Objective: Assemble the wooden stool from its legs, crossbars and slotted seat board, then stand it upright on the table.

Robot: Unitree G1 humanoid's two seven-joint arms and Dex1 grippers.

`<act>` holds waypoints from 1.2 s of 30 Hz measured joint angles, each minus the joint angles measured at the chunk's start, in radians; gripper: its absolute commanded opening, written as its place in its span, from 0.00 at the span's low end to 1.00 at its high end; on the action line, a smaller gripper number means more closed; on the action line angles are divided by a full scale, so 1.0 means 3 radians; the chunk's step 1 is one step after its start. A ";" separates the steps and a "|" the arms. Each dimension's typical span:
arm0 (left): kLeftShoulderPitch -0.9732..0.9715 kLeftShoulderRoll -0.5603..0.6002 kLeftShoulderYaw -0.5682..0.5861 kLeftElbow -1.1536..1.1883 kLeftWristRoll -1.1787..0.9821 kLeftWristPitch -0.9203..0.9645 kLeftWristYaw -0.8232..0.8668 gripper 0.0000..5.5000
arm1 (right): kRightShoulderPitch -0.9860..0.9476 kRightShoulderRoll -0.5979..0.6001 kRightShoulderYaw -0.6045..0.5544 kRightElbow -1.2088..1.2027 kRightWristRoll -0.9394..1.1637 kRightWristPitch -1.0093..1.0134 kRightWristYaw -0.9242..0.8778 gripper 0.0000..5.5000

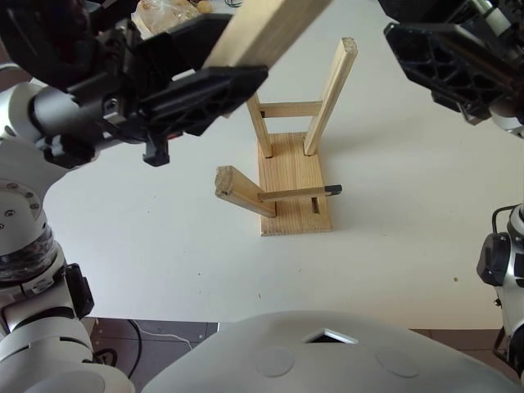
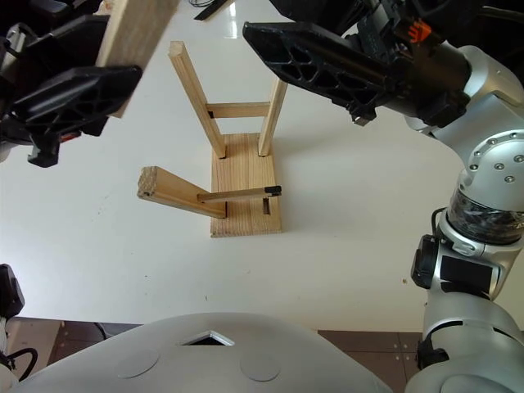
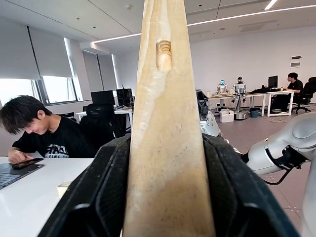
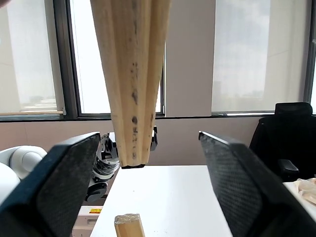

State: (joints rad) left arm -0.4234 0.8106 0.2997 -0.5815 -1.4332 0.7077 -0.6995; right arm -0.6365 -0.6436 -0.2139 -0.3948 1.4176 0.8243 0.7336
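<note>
Left hand [image 1: 225, 59]: clamps loose leg [image 1: 270, 24], raised over desk [image 1: 409, 205], likely for regrasp. Right hand [image 4: 148, 173]: spread, straddling its end. Seat board [image 1: 291, 168]: flat, slots upward.

White table [image 1: 409, 246] carries the slotted seat board [image 1: 288, 168], lying flat mid-table; legs [image 1: 329, 94] stand plugged into it.

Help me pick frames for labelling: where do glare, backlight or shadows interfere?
Right eye view: the table washes out to white glare at its far edge, and shadows around the seat board are faint. Right wrist view: bright windows backlight the wooden leg. Left wrist view: ceiling strip lights light that leg in the left gripper evenly.
</note>
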 measured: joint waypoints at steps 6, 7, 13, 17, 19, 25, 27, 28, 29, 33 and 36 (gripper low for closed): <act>0.0024 -0.0001 -0.0073 0.0035 0.0018 0.0035 -0.0068 0.37 | -0.0073 0.0030 0.0031 -0.0070 0.0115 0.0003 0.0058 0.67; 0.0037 -0.0001 -0.0083 0.0036 0.0017 0.0054 -0.0077 0.37 | -0.0086 0.0030 0.0032 -0.0069 0.0117 0.0003 0.0059 0.67; 0.0144 -0.0001 -0.0152 -0.0012 0.0029 0.0084 -0.0152 0.37 | -0.0195 0.0036 0.0041 0.0019 0.0103 0.0001 0.0081 0.67; 0.0168 -0.0003 -0.0169 -0.0040 0.0029 0.0083 -0.0169 0.37 | -0.0302 0.0038 0.0047 0.0085 0.0070 0.0000 0.0086 0.67; 0.0177 -0.0003 -0.0170 -0.0044 0.0031 0.0083 -0.0174 0.37 | -0.0333 0.0047 0.0060 0.0104 0.0053 0.0000 0.0089 0.67; 0.0205 -0.0002 -0.0171 -0.0044 0.0071 0.0083 -0.0228 0.37 | -0.0357 0.0042 0.0066 0.0070 0.0055 0.0012 0.0126 0.56; 0.0214 0.0001 -0.0171 -0.0045 0.0071 0.0083 -0.0232 0.37 | -0.0358 0.0029 0.0069 0.0055 0.0060 0.0034 0.0155 0.50; 0.0217 0.0004 -0.0171 -0.0049 0.0070 0.0083 -0.0240 0.37 | -0.0358 0.0020 0.0069 0.0055 0.0065 0.0041 0.0163 0.47; 0.0224 0.0007 -0.0170 -0.0060 0.0068 0.0083 -0.0244 0.37 | -0.0358 0.0010 0.0069 0.0054 0.0068 0.0054 0.0168 0.45; 0.0291 0.0028 -0.0161 -0.0116 0.0062 0.0084 -0.0291 0.37 | -0.0358 -0.0007 0.0070 0.0033 0.0101 0.0104 0.0228 0.38; 0.0337 0.0033 -0.0159 -0.0147 0.0067 0.0083 -0.0300 0.37 | -0.0357 -0.0014 0.0075 0.0021 0.0090 0.0127 0.0267 0.38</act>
State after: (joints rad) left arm -0.3223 0.8203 0.2519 -0.6256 -1.4131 0.7328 -0.7894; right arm -0.7437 -0.6478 -0.1914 -0.3884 1.4447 0.8625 0.8137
